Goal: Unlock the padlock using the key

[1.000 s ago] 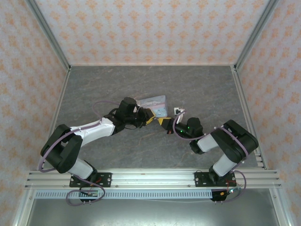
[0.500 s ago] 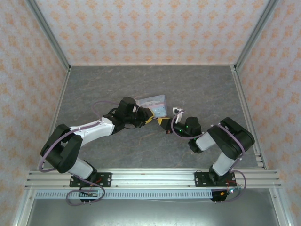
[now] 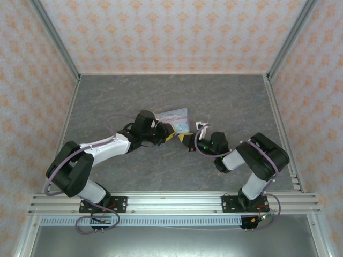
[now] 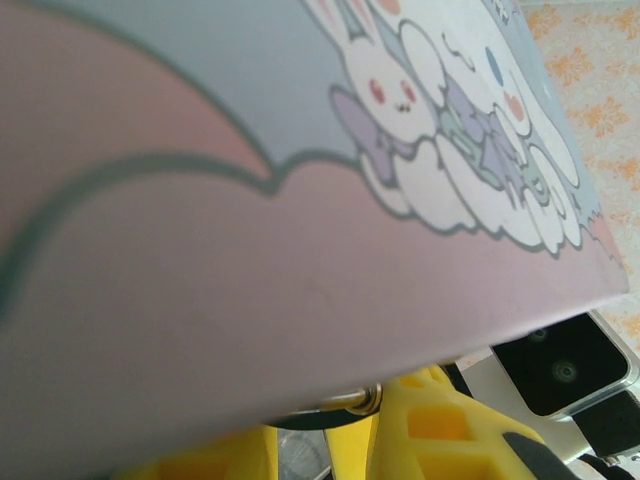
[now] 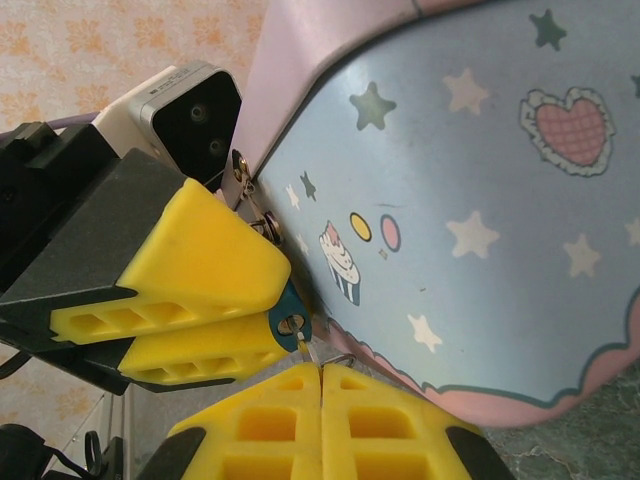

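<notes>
Edging the right gripper (image 3: pixel 186 140) a touch leftward across the overhead frame over the past second, closing on the cartoon tin (image 3: pixel 174 114) at centre, while holding the left gripper (image 3: pixel 170 132) in place against the tin's near side. Pinching the tiny dark teal padlock (image 5: pixel 289 303) between the left jaws, at centre-left of the right wrist frame, just below the tin's metal clasp (image 5: pixel 240 176) and close against its starred blue wall. Pressing the right jaws flat together at the bottom of that frame on a sliver of silvery metal, apparently the key (image 5: pixel 316 350), and pointing its tip up at the padlock's keyhole, just beside it; seated or not, too small to tell. Judging by that small advance, lining up for insertion rather than turning yet, and not yet opening the lock, as far as can be judged. Pushing the tin's pink lid and white cartoon rabbits right up against the left wrist lens. Working on a dark grey marbled counter (image 3: pixel 118 96), boxed in by walls (image 3: pixel 171 32) papered in cream with orange motifs and framed by aluminium rails (image 3: pixel 171 202) along the bottom edge.
</notes>
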Available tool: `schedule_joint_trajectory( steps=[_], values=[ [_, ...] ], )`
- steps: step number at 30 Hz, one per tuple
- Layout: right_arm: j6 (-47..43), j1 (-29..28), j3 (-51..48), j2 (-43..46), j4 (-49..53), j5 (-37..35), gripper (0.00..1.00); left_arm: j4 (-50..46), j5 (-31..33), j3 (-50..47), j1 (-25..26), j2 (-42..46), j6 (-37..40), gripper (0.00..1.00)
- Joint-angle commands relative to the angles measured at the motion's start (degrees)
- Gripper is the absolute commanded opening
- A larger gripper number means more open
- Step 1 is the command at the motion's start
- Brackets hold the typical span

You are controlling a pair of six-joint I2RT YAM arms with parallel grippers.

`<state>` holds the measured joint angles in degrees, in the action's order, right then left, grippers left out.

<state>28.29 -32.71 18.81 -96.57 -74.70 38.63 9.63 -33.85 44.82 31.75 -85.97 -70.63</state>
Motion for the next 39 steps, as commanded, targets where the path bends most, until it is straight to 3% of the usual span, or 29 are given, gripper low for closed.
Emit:
schedule_joint_trajectory(
  steps=[1, 18, 29, 39],
  values=[
    [-0.8, -0.5, 2.8, -1.3, -2.4, 2.2, 0.00, 1.0, -3.1, 1.7, 1.2, 0.1, 1.6, 0.00],
    [-1.4, -1.2, 6.6, -2.2, -2.5, 3.6, 0.00, -0.4, -2.2, 2.3, 3.1, -2.9, 3.4, 0.00],
    [-2.2, -1.1, 1.7, -1.8, -1.9, 0.8, 0.02, 0.0, 2.3, 1.1, 2.8, -1.9, 1.0, 0.00],
    [-1.9, -1.0, 1.1, -1.2, -1.8, 0.7, 0.05, -0.4, 2.5, 1.2, 2.7, -1.7, 0.8, 0.00]
  ],
)
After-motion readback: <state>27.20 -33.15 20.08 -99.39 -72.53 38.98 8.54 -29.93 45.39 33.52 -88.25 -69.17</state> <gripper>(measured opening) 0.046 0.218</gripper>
